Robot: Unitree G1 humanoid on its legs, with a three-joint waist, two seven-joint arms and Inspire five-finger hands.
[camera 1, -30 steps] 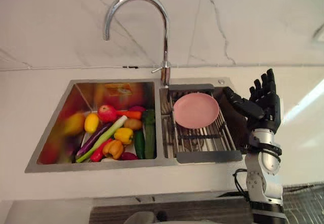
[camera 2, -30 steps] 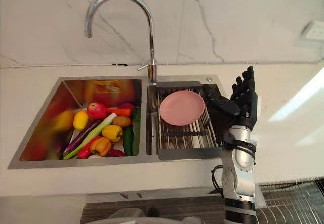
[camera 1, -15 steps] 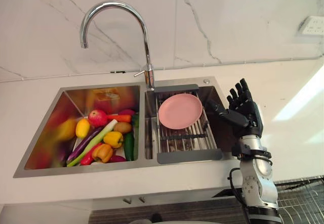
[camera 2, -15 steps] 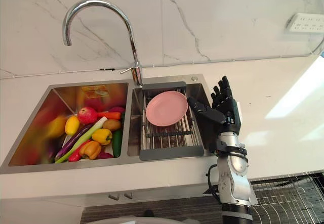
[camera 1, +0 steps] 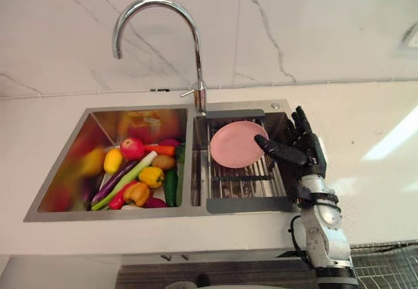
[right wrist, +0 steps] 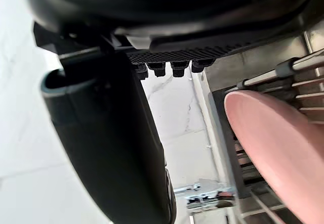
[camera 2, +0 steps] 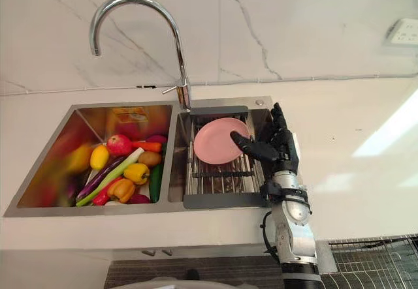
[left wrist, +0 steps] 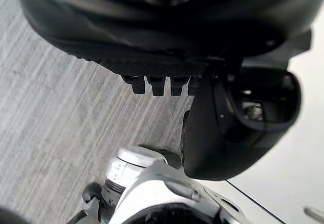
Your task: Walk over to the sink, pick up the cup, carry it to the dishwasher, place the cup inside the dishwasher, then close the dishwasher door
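The right arm rises from the near right edge of the bench (camera 1: 372, 132), forearm upright. The right hand (camera 1: 304, 149) stands over the right rim of the sink (camera 1: 117, 212), its fingers straight and pointing toward the far wall. Its thumb is spread wide to the left toward the right edge of the pink plate (camera 1: 236, 143). Whether the thumb touches the plate cannot be told. The hand holds nothing. The plate leans on a wire rack (camera 1: 245, 186) in the sink's right basin, and the left basin holds a heap of vegetables (camera 1: 140, 175). The faucet (camera 1: 199, 60) arches over the far rim between the basins. The left hand (left wrist: 167, 32) hangs above grey floor (left wrist: 61, 123), fingers relaxed and empty. Where the cup is cannot be told.
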